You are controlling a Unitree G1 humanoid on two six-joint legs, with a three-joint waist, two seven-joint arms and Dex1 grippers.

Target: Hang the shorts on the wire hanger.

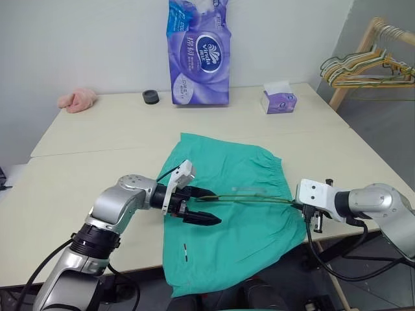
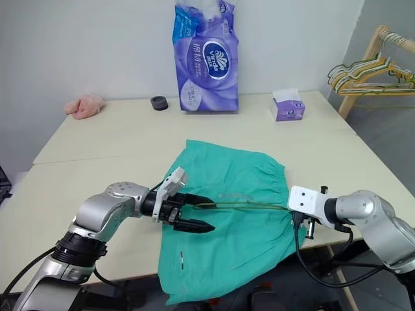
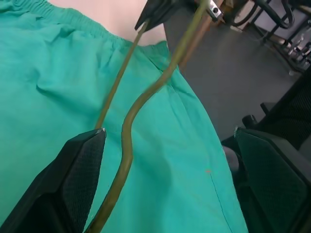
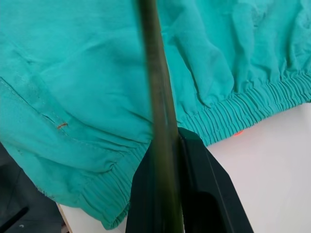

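The teal-green shorts (image 1: 227, 194) lie flat on the table, their lower part hanging over the near edge, waistband (image 4: 243, 107) toward the right. The thin olive wire hanger (image 1: 253, 198) stretches level just above the shorts. My right gripper (image 1: 303, 207) is shut on the hanger's right end, beside the waistband; the wire (image 4: 158, 97) runs out from its black fingers (image 4: 194, 194). My left gripper (image 1: 206, 206) hovers over the middle of the shorts, open, and the hanger's bent wire (image 3: 127, 131) passes between its two fingers (image 3: 82, 184) without being clamped.
At the table's back stand a tall purple tissue pack (image 1: 198, 52), a small purple tissue box (image 1: 279, 100), a black round object (image 1: 151, 97) and a pink fluffy cloth (image 1: 78, 99). A wooden rack with bunched hangers (image 1: 366, 65) stands off the table's right.
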